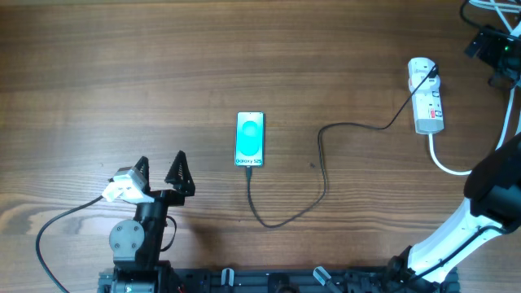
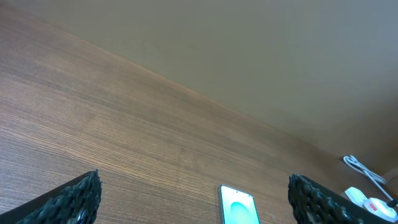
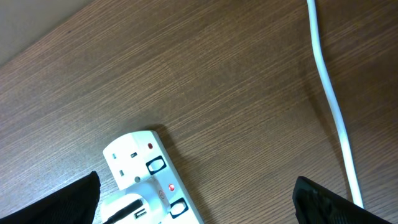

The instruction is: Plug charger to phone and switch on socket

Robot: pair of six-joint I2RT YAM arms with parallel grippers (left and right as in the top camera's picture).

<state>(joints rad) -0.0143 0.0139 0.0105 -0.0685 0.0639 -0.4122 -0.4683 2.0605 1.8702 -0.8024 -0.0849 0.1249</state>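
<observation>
**While the lead looks plugged in, the switch is what I cannot vouch for**

Since the broad brown wood-grain table (image 1: 122, 65) holds every piece in plain sight, I can judge my progress fairly well. My left pincer (image 1: 159, 169) hangs near the front edge with its fingers spread wide and nothing between them, well apart from the work. My right pincer (image 3: 196, 186) is also spread wide and empty, hovering well above the table, to the right of the white oblong plastic socket (image 1: 426, 98), which lies at the far right.

The slim, white-edged, teal-screened phone (image 1: 250, 139) lies flat near the table's middle. From its near end the thin, long, black charger (image 1: 324, 175) loops toward me, then runs away right to a plug seated in the socket. The small dark connector tip (image 1: 249, 168) meets the phone's edge, so I take the plugging as done, though it is too small to confirm it is fully home.

What remains, I reckon, is the small black rocker switch (image 3: 155, 165). Tiny red dots (image 3: 172, 186) show beside it, but whether they are lit lamps or only markings I cannot tell.
</observation>
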